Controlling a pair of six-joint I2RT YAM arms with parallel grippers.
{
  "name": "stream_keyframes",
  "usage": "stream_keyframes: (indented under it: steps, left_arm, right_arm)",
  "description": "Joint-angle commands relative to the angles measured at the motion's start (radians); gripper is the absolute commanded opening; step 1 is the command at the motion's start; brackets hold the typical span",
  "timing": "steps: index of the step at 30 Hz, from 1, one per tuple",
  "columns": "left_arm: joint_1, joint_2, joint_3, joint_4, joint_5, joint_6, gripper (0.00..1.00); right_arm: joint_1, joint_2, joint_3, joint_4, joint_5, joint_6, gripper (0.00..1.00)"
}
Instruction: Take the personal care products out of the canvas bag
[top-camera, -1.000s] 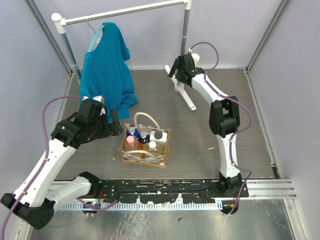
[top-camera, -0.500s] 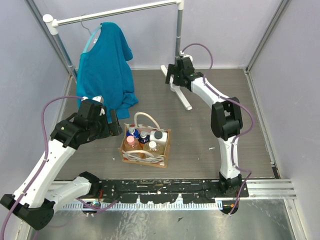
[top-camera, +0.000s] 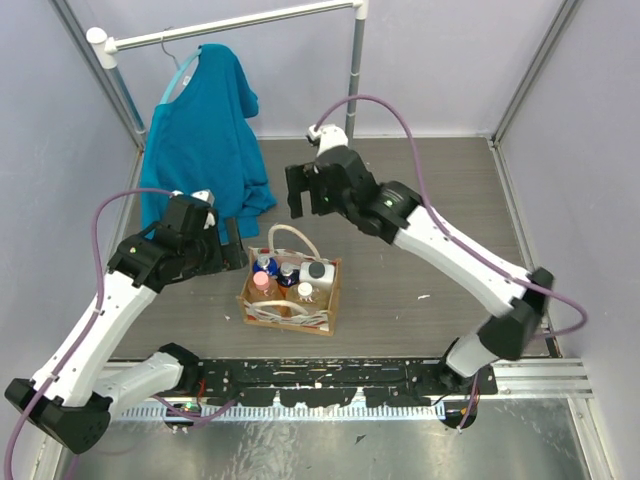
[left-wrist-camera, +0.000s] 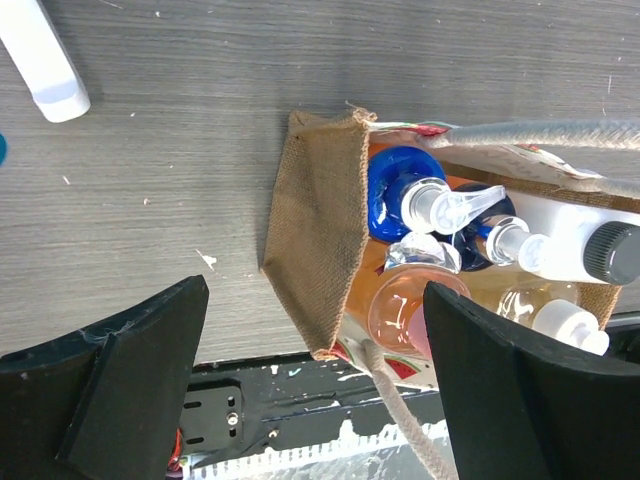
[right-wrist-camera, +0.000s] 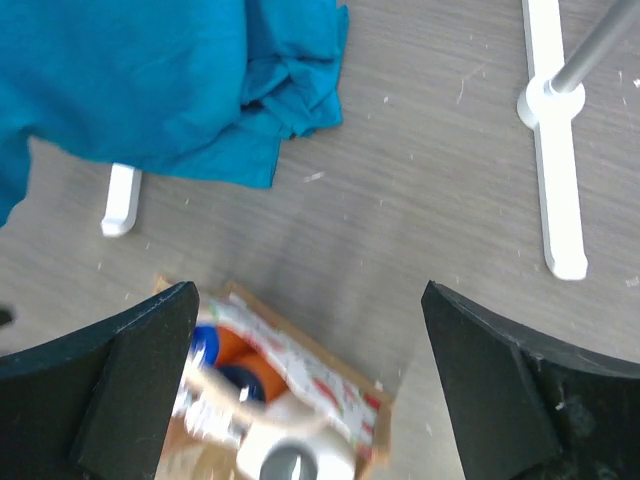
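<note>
Overhead, the bag (top-camera: 293, 300) stands near the table's (top-camera: 420, 250) near edge, left of centre, with the bottles (top-camera: 287, 276) inside it. Left wrist: the left gripper (left-wrist-camera: 315, 295) is spread wide over the bag's end. Right wrist: the right gripper (right-wrist-camera: 310, 290) is spread wide above the bag's far side, near a shirt (right-wrist-camera: 130, 80).

canvas bag (right-wrist-camera: 322, 378) blurred, cut off below

Teal shirt (top-camera: 200, 140) on a hanger (top-camera: 186, 72) hangs from rack rail (top-camera: 250, 20) at back-left, hem bunched down at grey wood-grain table (top-camera: 430, 220). Rack upright (top-camera: 355, 70) w/ white foot (right-wrist-camera: 556, 170) stands right of shirt; 2nd white foot (right-wrist-camera: 120, 200) pokes out under hem.
</note>
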Motion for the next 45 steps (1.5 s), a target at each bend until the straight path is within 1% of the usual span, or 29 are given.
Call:
stream_keyframes:
  steps: [1, 4, 6, 9, 14, 17, 22, 25, 28, 33, 35, 39, 45]
  left_arm:
    - [-0.004, 0.012, -0.007, 0.052, 0.037, 0.004, 0.96]
    - [-0.004, 0.018, -0.014, 0.087, 0.075, -0.007, 0.95]
    - [-0.003, 0.017, -0.018, 0.121, 0.133, -0.011, 0.92]
    - [-0.004, 0.004, -0.03, 0.187, 0.176, -0.026, 0.88]
    - [-0.005, -0.004, -0.042, 0.211, 0.181, -0.038, 0.88]
    - [-0.005, 0.0, -0.038, 0.191, 0.183, -0.032, 0.88]
    - [-0.005, -0.009, -0.073, 0.198, 0.192, -0.043, 0.88]
    - [-0.005, -0.006, -0.085, 0.204, 0.201, -0.05, 0.88]
    - [-0.005, -0.004, -0.087, 0.203, 0.203, -0.053, 0.88]
    - [-0.005, -0.008, -0.092, 0.205, 0.207, -0.06, 0.88]
    - [-0.005, -0.008, -0.095, 0.208, 0.211, -0.063, 0.88]
    - [-0.005, -0.007, -0.092, 0.211, 0.223, -0.064, 0.88]
    - [-0.006, -0.007, -0.092, 0.21, 0.22, -0.062, 0.88]
  right_arm:
    - [0.096, -0.168, -0.081, -0.136, 0.085, 0.06, 1.0]
    - [0.162, -0.24, -0.12, -0.17, 0.031, 0.11, 1.0]
    - [0.218, -0.258, -0.134, -0.208, 0.054, 0.149, 1.0]
    - [0.273, -0.266, -0.179, -0.227, 0.073, 0.179, 1.0]
    - [0.283, -0.247, -0.29, -0.186, 0.097, 0.2, 1.0]
    - [0.283, -0.22, -0.323, -0.186, 0.123, 0.21, 0.96]
    - [0.281, -0.204, -0.394, -0.128, 0.142, 0.208, 0.95]
    - [0.282, -0.185, -0.406, -0.107, 0.131, 0.21, 0.85]
    - [0.281, -0.17, -0.401, -0.095, 0.126, 0.211, 0.69]
    - [0.282, -0.17, -0.388, -0.092, 0.137, 0.208, 0.59]
    - [0.281, -0.162, -0.379, -0.102, 0.142, 0.201, 0.53]
    - [0.295, -0.15, -0.357, -0.121, 0.17, 0.198, 0.52]
    - [0.32, -0.136, -0.322, -0.158, 0.228, 0.19, 0.57]
